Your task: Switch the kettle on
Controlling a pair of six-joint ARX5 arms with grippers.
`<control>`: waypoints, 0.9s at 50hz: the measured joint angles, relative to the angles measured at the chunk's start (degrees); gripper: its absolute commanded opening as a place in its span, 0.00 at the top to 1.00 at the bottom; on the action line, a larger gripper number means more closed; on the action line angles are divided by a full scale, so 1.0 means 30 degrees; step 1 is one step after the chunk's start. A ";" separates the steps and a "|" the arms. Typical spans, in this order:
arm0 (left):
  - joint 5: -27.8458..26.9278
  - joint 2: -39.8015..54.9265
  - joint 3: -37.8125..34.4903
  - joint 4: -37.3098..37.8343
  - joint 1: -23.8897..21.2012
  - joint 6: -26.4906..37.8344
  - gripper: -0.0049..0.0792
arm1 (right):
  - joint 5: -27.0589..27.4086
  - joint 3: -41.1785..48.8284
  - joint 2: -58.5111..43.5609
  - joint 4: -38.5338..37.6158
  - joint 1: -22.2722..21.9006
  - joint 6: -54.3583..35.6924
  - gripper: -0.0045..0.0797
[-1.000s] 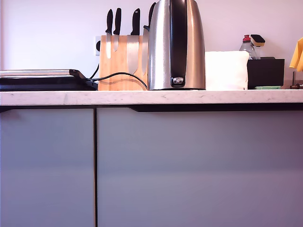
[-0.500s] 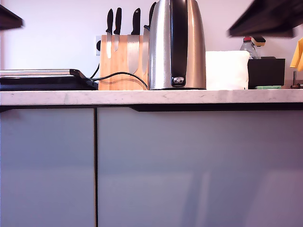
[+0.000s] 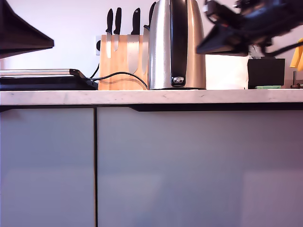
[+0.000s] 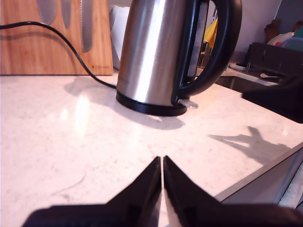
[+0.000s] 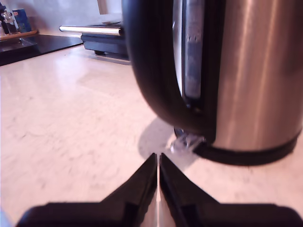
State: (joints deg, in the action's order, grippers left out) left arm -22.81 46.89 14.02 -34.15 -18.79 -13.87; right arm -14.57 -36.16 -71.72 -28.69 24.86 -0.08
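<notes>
The kettle (image 3: 176,45), tall brushed steel with a black strip, stands on the pale countertop (image 3: 151,97) with its small silver switch (image 3: 178,80) at the base. My first gripper (image 4: 162,163) is shut and empty, hovering low over the counter a fair way from the kettle (image 4: 156,52) and its switch (image 4: 189,102). The first arm (image 3: 21,33) shows as a dark shape at the exterior view's upper left. My second gripper (image 5: 157,158) is shut and empty, close to the switch (image 5: 187,142) below the black handle (image 5: 151,66). The second arm (image 3: 246,26) hangs at the exterior view's upper right.
A wooden knife block (image 3: 120,59) with several knives stands behind the kettle, with the black cord (image 3: 118,74) in front of it. A black contact grill lies at the exterior view's left. A white block (image 3: 227,71), a black box (image 3: 265,71) and a bottle sit at its right.
Both arms have come down into the exterior view, which showed neither two seconds ago. The second arm has dropped and moved in toward the kettle. The kettle has not moved.
</notes>
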 measured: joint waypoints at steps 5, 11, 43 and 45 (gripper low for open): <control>0.0291 0.0058 0.0000 -0.0219 -0.0109 0.0044 0.96 | -0.0007 -0.1115 -0.1290 -0.0007 0.0000 -0.0007 0.96; 0.0495 0.0058 0.0000 -0.0226 -0.0102 0.0211 0.96 | -0.0007 -0.2084 -0.2623 0.0000 0.0000 -0.0007 0.96; 0.0627 0.0058 0.0000 -0.0299 -0.0102 0.0488 0.96 | 0.0029 -0.3650 -0.5333 0.0204 -0.0015 -0.1020 0.96; 0.0627 0.0058 0.0000 -0.0299 -0.0102 0.0488 0.96 | 0.0029 -0.3665 -0.5333 0.0240 -0.0022 -0.1027 0.96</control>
State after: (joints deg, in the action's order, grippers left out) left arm -20.93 47.07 14.02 -35.05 -19.09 -12.40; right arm -14.48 -47.16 -87.72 -27.97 24.80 -3.16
